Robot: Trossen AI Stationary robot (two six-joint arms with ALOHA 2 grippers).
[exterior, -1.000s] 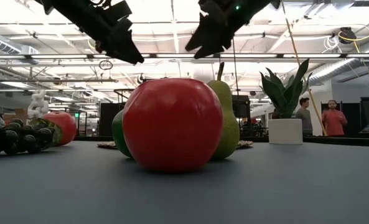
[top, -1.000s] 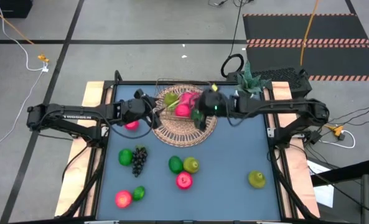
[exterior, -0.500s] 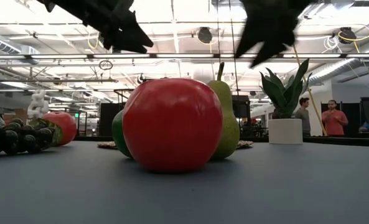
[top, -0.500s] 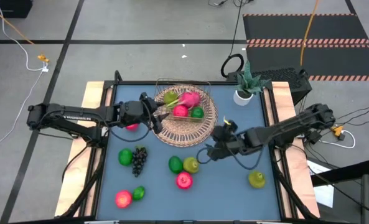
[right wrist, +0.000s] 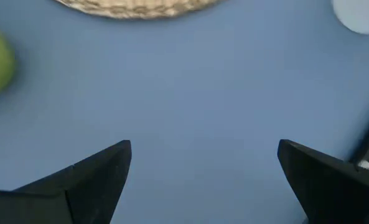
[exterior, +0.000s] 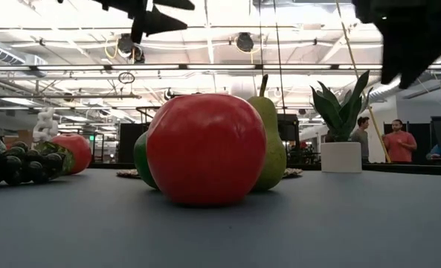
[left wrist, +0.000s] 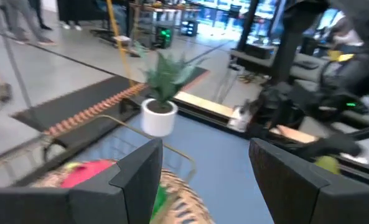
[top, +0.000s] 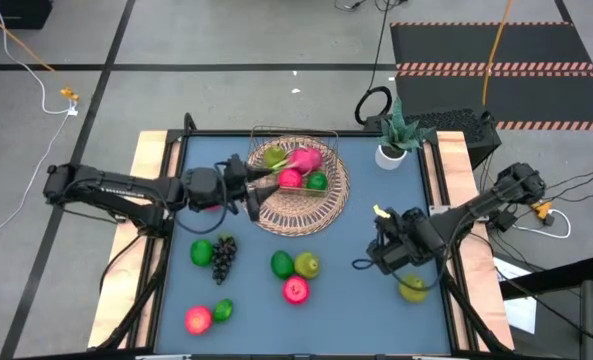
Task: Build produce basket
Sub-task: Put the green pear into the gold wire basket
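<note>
The tan wicker basket (top: 298,200) stands at the table's far middle. It holds a yellow-green pear (top: 274,157), a pink dragon fruit (top: 303,160), a pink apple (top: 291,178) and a green lime (top: 317,181). My left gripper (top: 257,190) is open and empty at the basket's left rim; its wrist view (left wrist: 203,149) looks across the basket. My right gripper (top: 364,262) is open and empty above the table's right near part, beside a green pear (top: 412,290); its wrist view (right wrist: 203,149) looks down on bare table.
Loose on the table lie a lime (top: 202,251), a grape bunch (top: 223,256), a lime (top: 282,264), a pear (top: 307,265), a red apple (top: 295,290), a pink apple (top: 198,320) and a lime (top: 223,309). A white plant pot (top: 390,152) stands at the far right.
My right gripper has left the basket and swung toward the table's right and near edges, ending beside the green pear. A green lime now shows in the basket where it was. My left gripper has risen a little at the basket's left rim.
</note>
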